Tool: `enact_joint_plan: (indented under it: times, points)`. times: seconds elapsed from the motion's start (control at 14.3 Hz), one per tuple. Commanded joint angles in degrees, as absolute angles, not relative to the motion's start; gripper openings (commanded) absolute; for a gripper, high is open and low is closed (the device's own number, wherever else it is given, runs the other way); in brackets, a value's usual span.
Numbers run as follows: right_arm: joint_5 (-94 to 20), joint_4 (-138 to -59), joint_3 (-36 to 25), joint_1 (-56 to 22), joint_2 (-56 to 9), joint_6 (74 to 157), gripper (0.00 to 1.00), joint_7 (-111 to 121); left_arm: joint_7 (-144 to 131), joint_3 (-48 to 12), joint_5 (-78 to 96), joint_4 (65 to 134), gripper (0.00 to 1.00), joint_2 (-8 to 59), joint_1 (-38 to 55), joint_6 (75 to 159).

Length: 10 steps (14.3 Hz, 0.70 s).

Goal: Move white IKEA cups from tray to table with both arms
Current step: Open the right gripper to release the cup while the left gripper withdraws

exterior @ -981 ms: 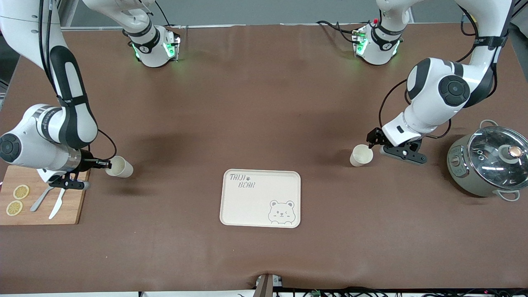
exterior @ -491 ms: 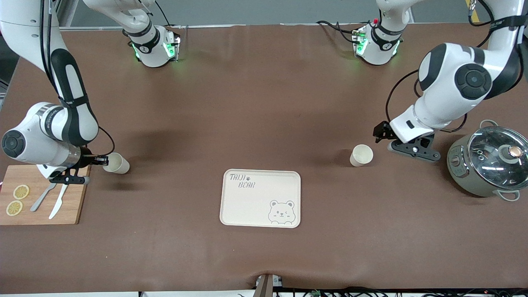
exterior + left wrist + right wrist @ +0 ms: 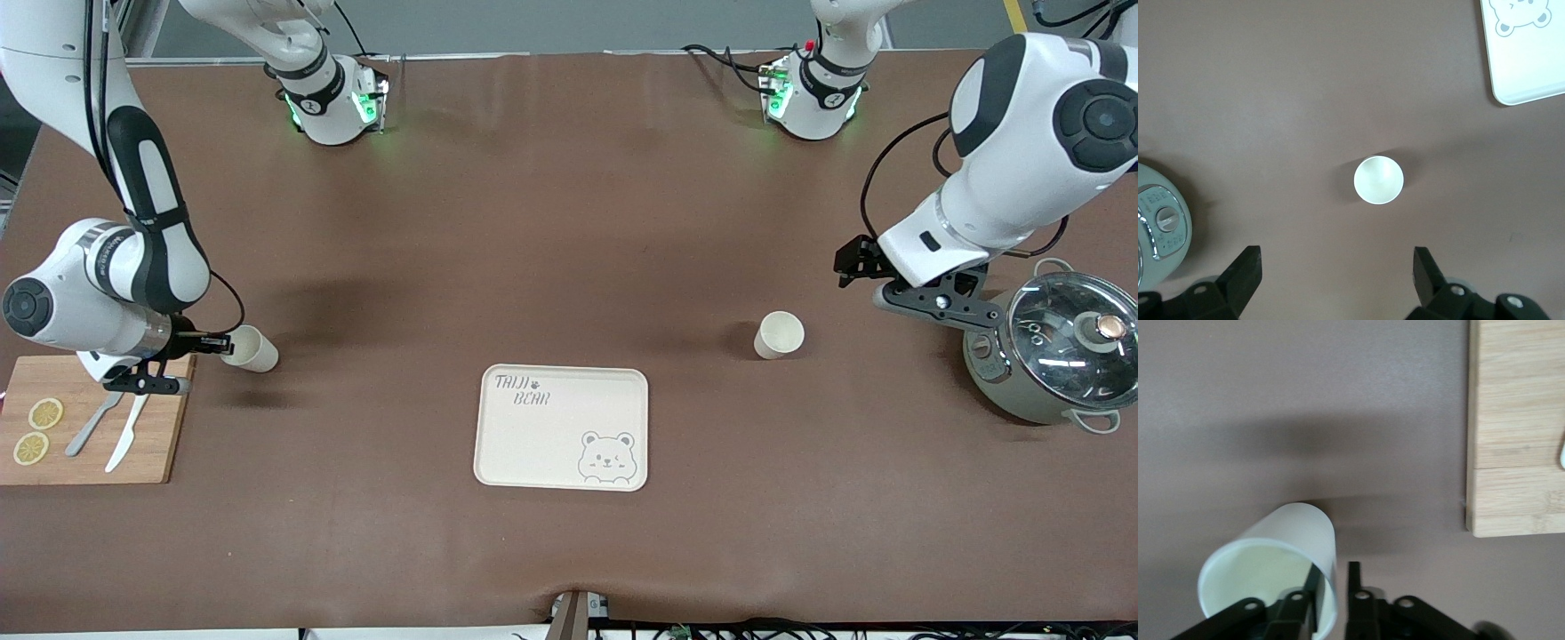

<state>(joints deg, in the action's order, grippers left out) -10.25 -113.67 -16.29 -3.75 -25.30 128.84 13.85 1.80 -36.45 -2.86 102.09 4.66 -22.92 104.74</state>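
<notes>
One white cup (image 3: pixel 780 335) stands upright on the brown table, beside the bear tray (image 3: pixel 533 444) toward the left arm's end. My left gripper (image 3: pixel 849 267) is open and empty, up in the air between that cup and the pot. In the left wrist view the cup (image 3: pixel 1379 179) lies well clear of the open gripper (image 3: pixel 1336 267). My right gripper (image 3: pixel 224 344) is opening around the rim wall of the second white cup (image 3: pixel 252 349), which is tilted, beside the cutting board. In the right wrist view one finger is inside the cup (image 3: pixel 1271 567) and one outside, the gripper (image 3: pixel 1335 580) letting go of the wall.
A wooden cutting board (image 3: pixel 151 444) with lemon slices, a fork and a knife lies at the right arm's end; its edge shows in the right wrist view (image 3: pixel 1518 427). A grey pot with a glass lid (image 3: pixel 1058 347) stands at the left arm's end, close to the left gripper.
My left gripper has drawn away from its cup toward the pot and risen, leaving the cup standing. My right gripper has shifted slightly and is now letting go of its cup.
</notes>
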Motion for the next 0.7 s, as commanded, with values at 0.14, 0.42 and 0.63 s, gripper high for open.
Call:
enact_joint_plan:
  times: [0.14,0.42,0.63]
  points:
    - [-10.7,-112.2,-15.5,-2.2,-23.4,124.5,1.00,13.0,0.6,-36.8,-2.9,101.2,1.00,3.8,-24.7,103.4]
    - [-10.7,-104.4,-15.5,-2.1,-23.3,118.5,1.00,13.3,0.1,-36.5,-2.9,97.4,1.00,4.0,-24.8,99.7]
    - [-10.0,-93.1,-15.5,-1.9,-24.3,108.9,1.00,13.4,0.2,-25.0,-2.9,96.2,1.00,3.9,-14.3,98.4]
